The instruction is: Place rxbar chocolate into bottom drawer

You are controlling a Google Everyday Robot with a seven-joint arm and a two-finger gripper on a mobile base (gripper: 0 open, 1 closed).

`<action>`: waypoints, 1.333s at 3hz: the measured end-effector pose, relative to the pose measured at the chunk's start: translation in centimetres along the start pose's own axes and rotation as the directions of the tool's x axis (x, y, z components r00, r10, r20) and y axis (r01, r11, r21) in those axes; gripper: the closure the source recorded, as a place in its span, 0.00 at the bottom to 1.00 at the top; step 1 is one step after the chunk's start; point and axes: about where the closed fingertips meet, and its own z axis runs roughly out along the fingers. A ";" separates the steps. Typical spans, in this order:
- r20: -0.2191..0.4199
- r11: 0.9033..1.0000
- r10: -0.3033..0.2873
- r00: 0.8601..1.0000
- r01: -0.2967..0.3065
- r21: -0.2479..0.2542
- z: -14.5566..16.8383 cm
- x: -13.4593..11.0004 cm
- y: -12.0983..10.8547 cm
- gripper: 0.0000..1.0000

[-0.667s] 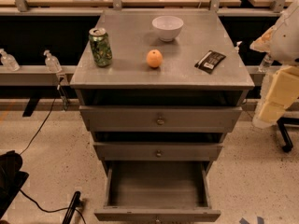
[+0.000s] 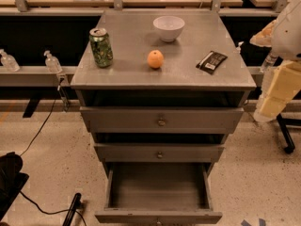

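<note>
Rxbar chocolate [image 2: 211, 61]; gripper beyond right edge

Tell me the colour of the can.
The can is green, silver-topped; camera view. The gripper hangs right of the cabinet.

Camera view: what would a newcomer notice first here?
The bottom drawer gapes open and empty at the foot of the grey cabinet. On top sit a green can, an orange, a white bowl and the black rxbar chocolate toward the right edge. The gripper hangs beside the cabinet, far right.
</note>
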 end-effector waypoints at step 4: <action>0.489 0.990 0.044 0.871 -0.105 0.099 10.2 -5.5 -23.1 0.00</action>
